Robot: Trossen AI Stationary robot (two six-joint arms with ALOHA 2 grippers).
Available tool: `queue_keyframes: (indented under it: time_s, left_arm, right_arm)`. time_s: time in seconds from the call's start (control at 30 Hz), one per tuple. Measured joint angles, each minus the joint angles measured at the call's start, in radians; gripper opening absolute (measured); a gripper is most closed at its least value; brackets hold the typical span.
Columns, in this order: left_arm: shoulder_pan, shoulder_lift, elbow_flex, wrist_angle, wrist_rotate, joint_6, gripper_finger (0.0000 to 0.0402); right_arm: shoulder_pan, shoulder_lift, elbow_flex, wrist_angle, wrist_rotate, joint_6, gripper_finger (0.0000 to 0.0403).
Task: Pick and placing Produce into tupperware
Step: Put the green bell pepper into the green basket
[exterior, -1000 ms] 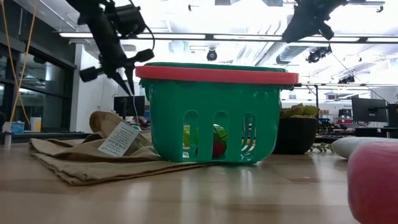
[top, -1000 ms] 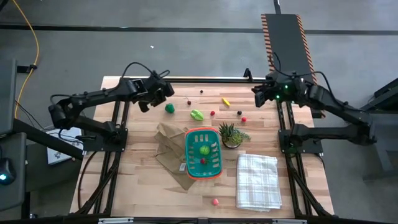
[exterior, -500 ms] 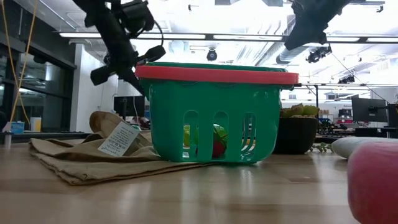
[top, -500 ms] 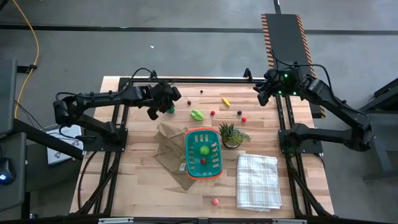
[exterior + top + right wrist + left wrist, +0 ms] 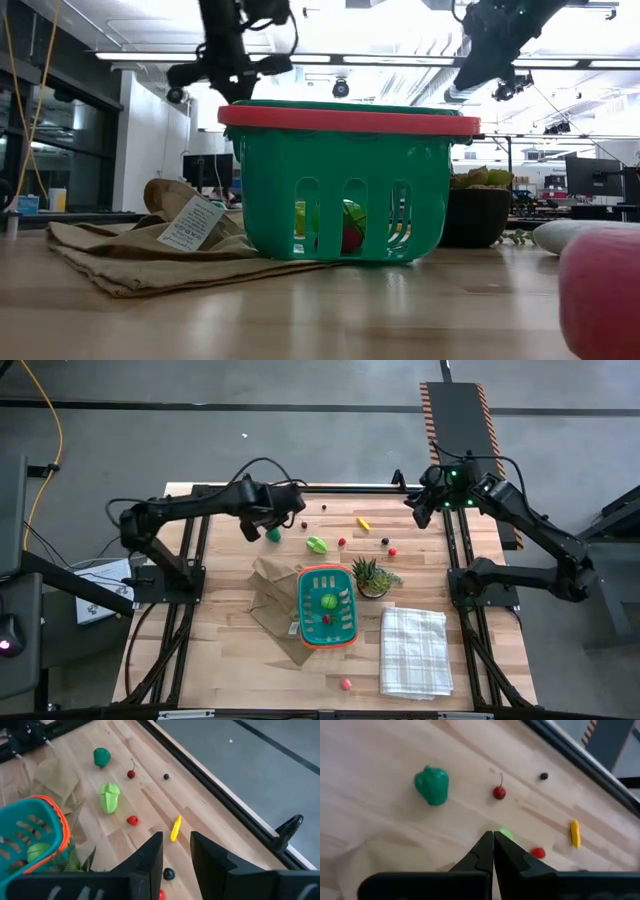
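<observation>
The teal tupperware (image 5: pixel 327 607) with an orange rim stands on the table's middle, with a round green piece (image 5: pixel 327 601) and a red one (image 5: pixel 326 619) in it. Loose produce lies on the wood behind it: a green pepper (image 5: pixel 432 785), a cherry (image 5: pixel 499 792), a leafy green piece (image 5: pixel 109 797), a yellow piece (image 5: pixel 175 828), red balls (image 5: pixel 132 820) and dark berries (image 5: pixel 169 873). My left gripper (image 5: pixel 492 840) hovers shut and empty above the table near the pepper (image 5: pixel 272 534). At the far right, my right gripper (image 5: pixel 175 845) stands open and empty, high above the table.
A crumpled brown cloth lies left of the tupperware, and a spiky potted plant (image 5: pixel 372 575) stands at its right. A white checked cloth (image 5: pixel 413 650) lies near the right front. A pink piece (image 5: pixel 346 684) sits near the front edge.
My left gripper has risen and gone toward the table's right, near the pepper, which has stayed where it lay. My right gripper has rolled about its own line and shifted a little at the far right.
</observation>
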Motion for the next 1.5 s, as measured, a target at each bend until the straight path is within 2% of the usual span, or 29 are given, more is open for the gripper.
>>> queue_keyframes:
  time_s: [0.2, 0.4, 0.77, 0.93, 1.1, 1.27, 1.5]
  left_arm:
    - [0.037, 0.093, 0.06, -0.132, 0.035, -0.034, 0.0012]
    - [0.058, 0.124, 0.058, -0.172, 0.066, -0.187, 0.0048]
    - [0.06, 0.194, 0.059, -0.171, -0.012, -0.254, 0.0167]
    - [0.06, 0.235, 0.059, -0.168, -0.009, -0.236, 0.023]
    - [0.06, 0.262, 0.058, -0.163, 0.02, -0.24, 0.0275]
    - [0.06, 0.27, 0.058, -0.118, 0.022, -0.248, 0.0299]
    - [0.081, 0.274, 0.058, -0.127, 0.028, -0.223, 0.03]
  right_arm:
    - [0.0, 0.019, 0.0, 0.005, -0.05, -0.008, 0.009]
    - [0.002, 0.019, 0.0, 0.008, -0.065, 0.003, 0.009]
    - [0.002, 0.019, 0.0, 0.053, -0.067, 0.011, 0.009]
    - [0.002, 0.021, 0.0, 0.058, -0.067, 0.018, 0.009]
    - [0.002, 0.021, 0.0, 0.06, -0.067, -0.012, 0.009]
    - [0.002, 0.021, 0.0, 0.048, -0.072, -0.018, 0.009]
    - [0.002, 0.021, 0.0, 0.035, -0.112, 0.003, 0.009]
